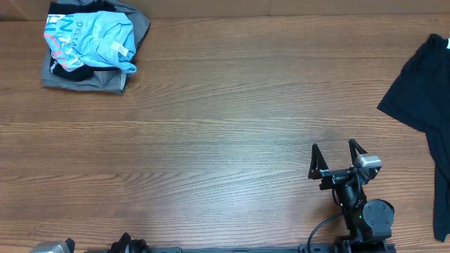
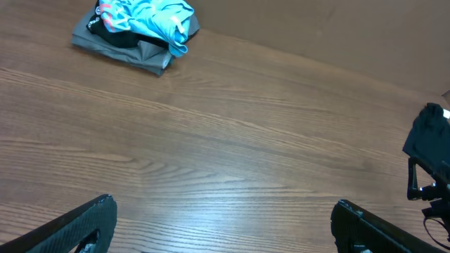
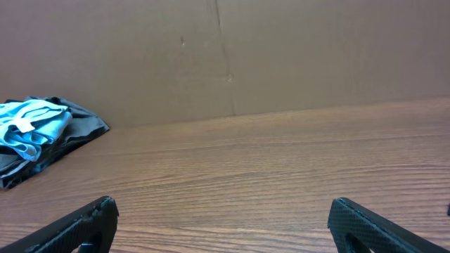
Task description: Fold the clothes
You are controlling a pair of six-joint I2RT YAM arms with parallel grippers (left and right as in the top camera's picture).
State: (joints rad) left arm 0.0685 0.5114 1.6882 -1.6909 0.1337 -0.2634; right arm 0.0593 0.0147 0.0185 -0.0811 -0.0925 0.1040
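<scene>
The clothes (image 1: 91, 49) lie on the wood-grain surface (image 1: 211, 140) in two spots. A black garment (image 1: 422, 84) spreads along the right edge of the overhead frame. In the upper left, a folded grey garment (image 1: 84, 79) carries the crumpled light blue T-shirt (image 1: 98, 35) on top. The right pincer (image 1: 333, 146) sits at lower right, jaws wide apart and holding nothing. The left pincer (image 2: 223, 205), at the bottom edge, also has its jaws apart and holds nothing.
</scene>
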